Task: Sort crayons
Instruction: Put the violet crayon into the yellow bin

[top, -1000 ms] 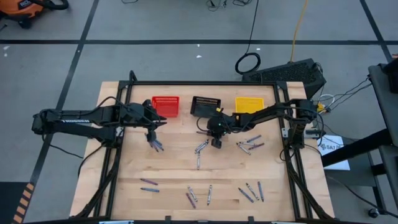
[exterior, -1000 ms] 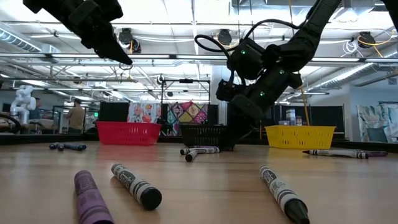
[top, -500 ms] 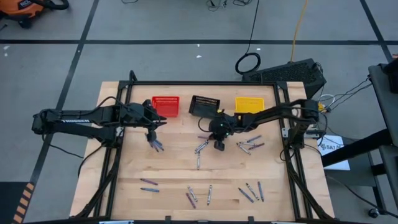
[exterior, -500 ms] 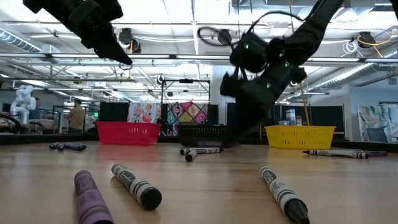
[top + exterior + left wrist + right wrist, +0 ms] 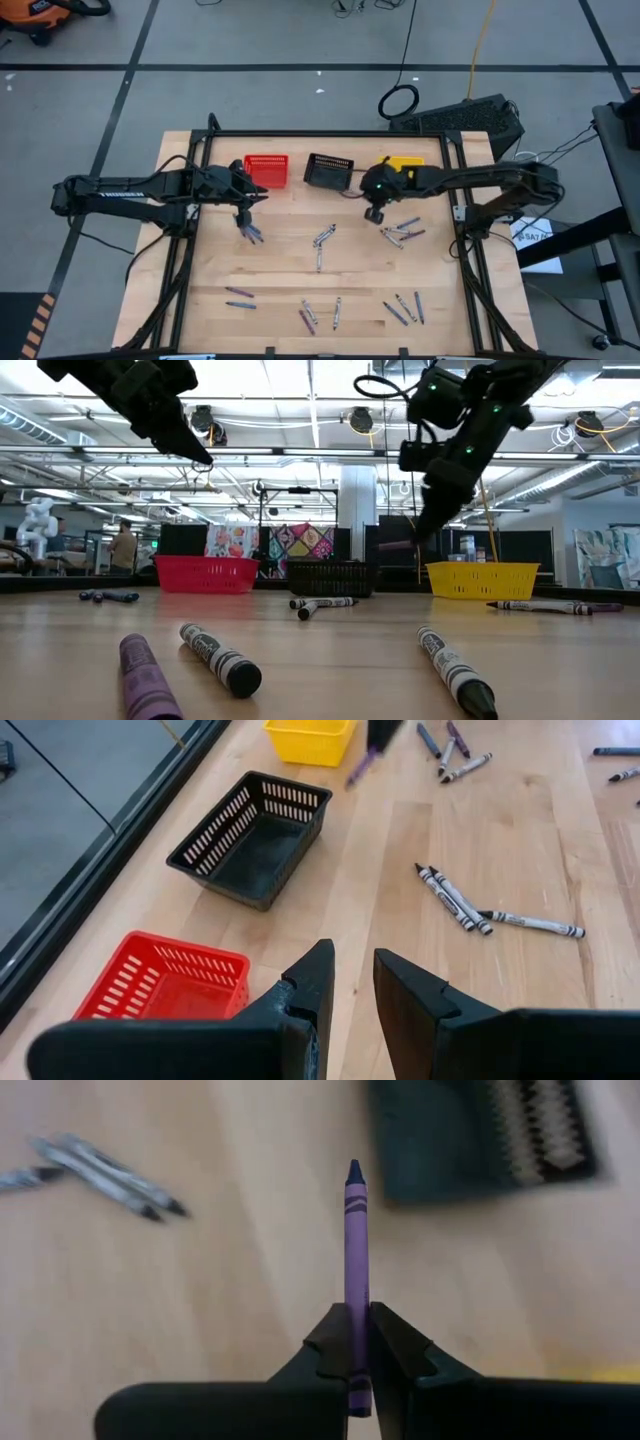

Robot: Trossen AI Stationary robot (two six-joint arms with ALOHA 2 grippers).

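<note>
Now: Purple Crayon Aloft

Clamped on a purple crayon [image 5: 356, 1295], the right hand [image 5: 373, 214] hangs above the counter [image 5: 280, 270], seemingly just before the yellow basket [image 5: 408, 163]. Farther along, near the red basket [image 5: 267, 170], the left hand [image 5: 352, 990] waits parted, empty.

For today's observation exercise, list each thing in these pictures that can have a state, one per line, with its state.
Right gripper: shut on purple crayon, raised above the table.
Left gripper: open, empty, raised near the red basket.
Red basket: upright, looks empty.
Black basket: upright, looks empty.
Yellow basket: upright, partly hidden by the right arm.
Loose crayons: lying flat on the table.
</note>
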